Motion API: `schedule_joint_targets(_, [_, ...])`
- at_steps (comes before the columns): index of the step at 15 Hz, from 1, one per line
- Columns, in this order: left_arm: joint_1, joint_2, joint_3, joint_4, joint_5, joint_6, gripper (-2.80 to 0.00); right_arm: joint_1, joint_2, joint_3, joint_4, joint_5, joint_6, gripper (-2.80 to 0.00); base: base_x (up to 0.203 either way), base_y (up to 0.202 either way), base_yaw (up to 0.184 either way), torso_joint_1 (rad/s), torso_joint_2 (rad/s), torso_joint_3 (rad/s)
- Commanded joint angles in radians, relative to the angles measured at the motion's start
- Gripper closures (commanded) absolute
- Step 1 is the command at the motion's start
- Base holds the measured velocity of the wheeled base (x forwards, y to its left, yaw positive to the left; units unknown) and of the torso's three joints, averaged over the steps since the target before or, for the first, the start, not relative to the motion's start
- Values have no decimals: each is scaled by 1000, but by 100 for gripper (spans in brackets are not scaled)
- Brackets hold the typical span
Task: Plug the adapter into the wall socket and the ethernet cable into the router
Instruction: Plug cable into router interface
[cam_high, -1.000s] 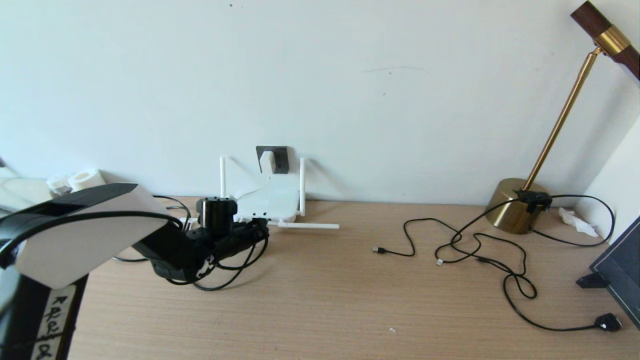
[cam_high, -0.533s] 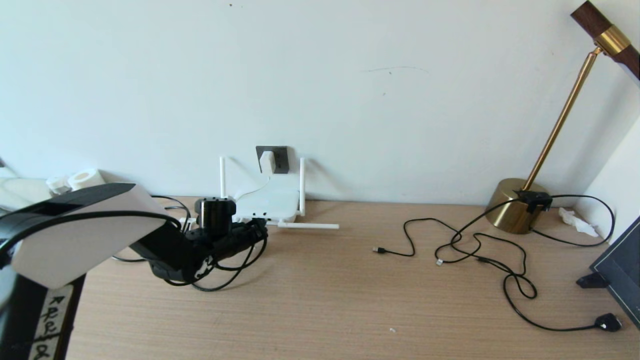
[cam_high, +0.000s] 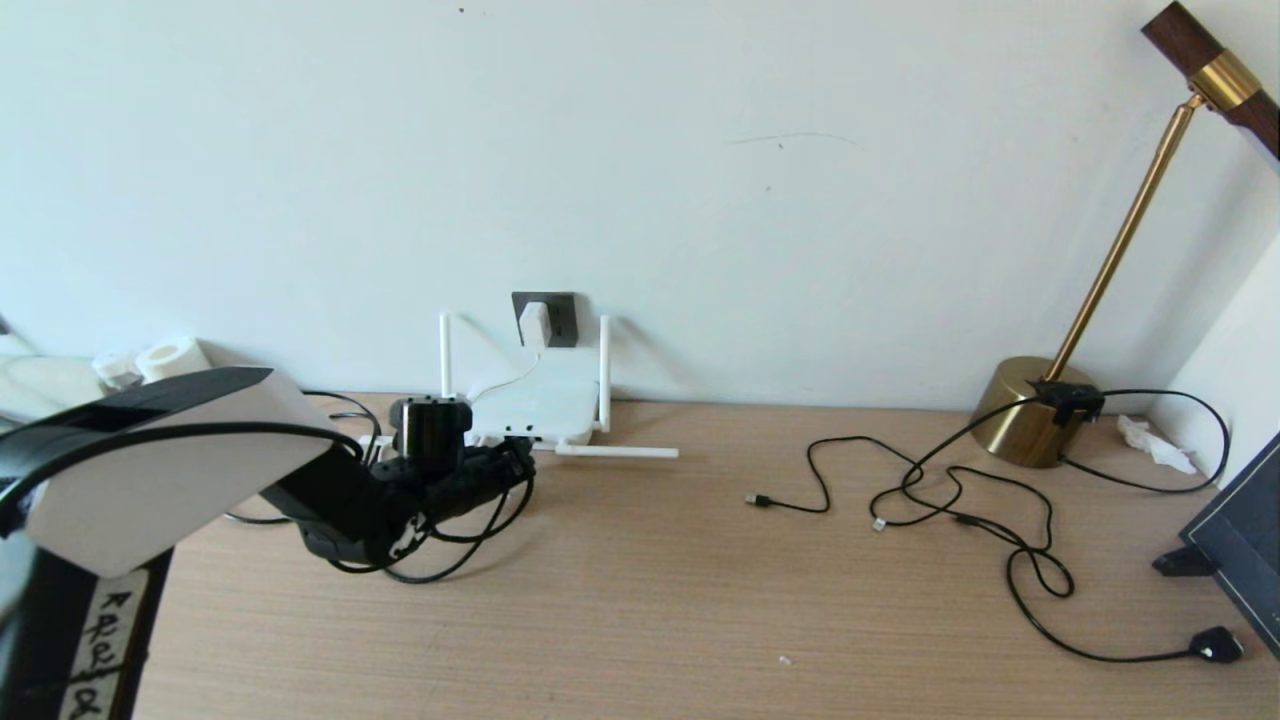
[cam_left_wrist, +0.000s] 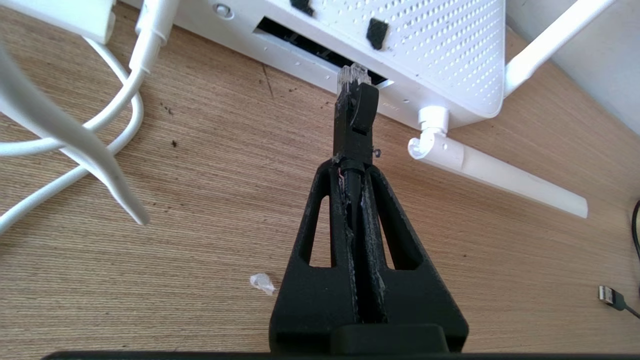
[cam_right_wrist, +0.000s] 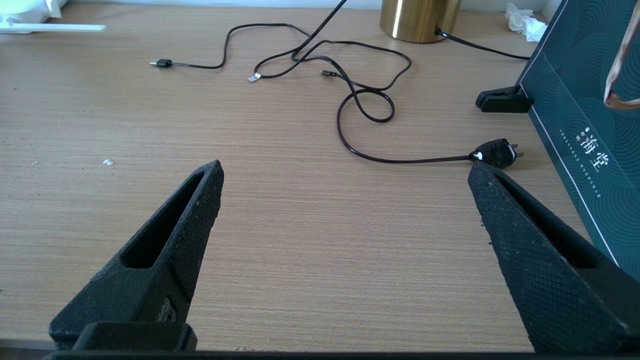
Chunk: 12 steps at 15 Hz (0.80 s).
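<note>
White router (cam_left_wrist: 440, 45) with a perforated dot-grid top, dark port slot, white antennas. Black ethernet cable (cam_left_wrist: 352, 125), clear plug tip, pinched in the matte black left gripper (cam_left_wrist: 351, 167). White adapter (cam_high: 534, 322) on the dark grey wall socket (cam_high: 560, 318), white cord. Light wood-grain desk (cam_right_wrist: 280, 210). Black right gripper (cam_right_wrist: 345, 185) with textured pads. Brass-gold lamp (cam_high: 1030, 420) with a dark brown wooden head. Thin black cables (cam_right_wrist: 365, 100). Dark teal box (cam_right_wrist: 585, 100) with a wave pattern and pale characters. Pale off-white wall (cam_high: 700, 180).

brass lamp (cam_high: 1035, 425) | thin black cables (cam_high: 960, 500) (tangled) | teal box (cam_right_wrist: 590, 125)
</note>
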Motion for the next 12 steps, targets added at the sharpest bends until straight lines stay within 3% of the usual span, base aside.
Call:
schedule_joint_targets(1, [-1, 7, 0, -5, 0, -3, 0, 0, 2, 0, 1, 0, 0, -280, 0, 0, 0, 0, 0, 0])
schedule_joint_targets(12, [-7, 9, 0, -5, 0, -3, 0, 0, 2, 0, 1, 0, 0, -280, 0, 0, 0, 0, 0, 0])
